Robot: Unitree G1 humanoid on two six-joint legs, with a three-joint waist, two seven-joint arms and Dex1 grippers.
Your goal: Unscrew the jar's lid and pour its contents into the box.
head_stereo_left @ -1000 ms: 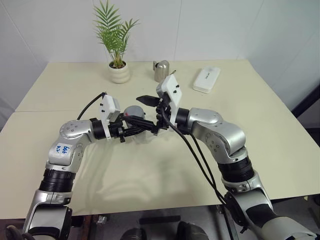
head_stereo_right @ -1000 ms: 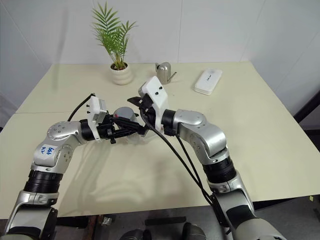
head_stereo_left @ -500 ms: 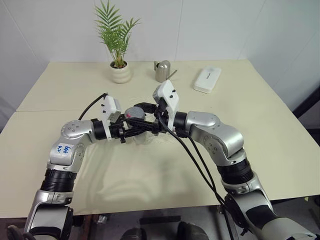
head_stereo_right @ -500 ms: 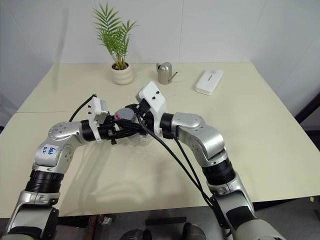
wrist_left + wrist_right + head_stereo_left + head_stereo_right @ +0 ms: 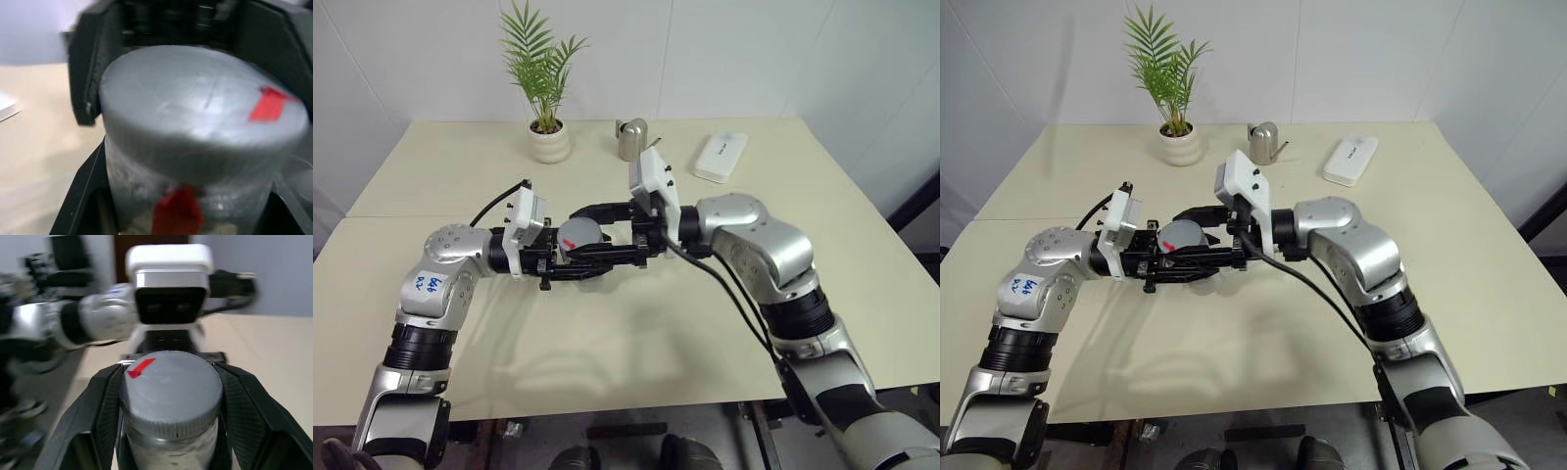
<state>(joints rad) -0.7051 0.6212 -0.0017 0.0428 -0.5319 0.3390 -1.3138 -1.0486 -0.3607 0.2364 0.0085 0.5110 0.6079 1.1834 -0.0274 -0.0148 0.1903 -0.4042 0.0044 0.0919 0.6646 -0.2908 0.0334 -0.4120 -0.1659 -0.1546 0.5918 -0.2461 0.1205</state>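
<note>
Grey lid (image 5: 579,233) with red mark on top, seated on clear jar (image 5: 168,443), held raised above beige worktop (image 5: 607,343) between both arms. Left tool (image 5: 570,262) reaching in level from the robot's left, fingers closed on the jar body below the lid. Right tool (image 5: 597,230) reaching in level from the opposite side, black fingers (image 5: 105,406) clamped on either side of the lid. Lid still on the jar. Jar wall cloudy, contents not discernible. Clear jar body partly visible beneath the tools (image 5: 1219,284). Potted plant (image 5: 546,88), metal watering can (image 5: 628,139) and white oblong case (image 5: 719,157) standing along the far edge, well apart from the jar.
</note>
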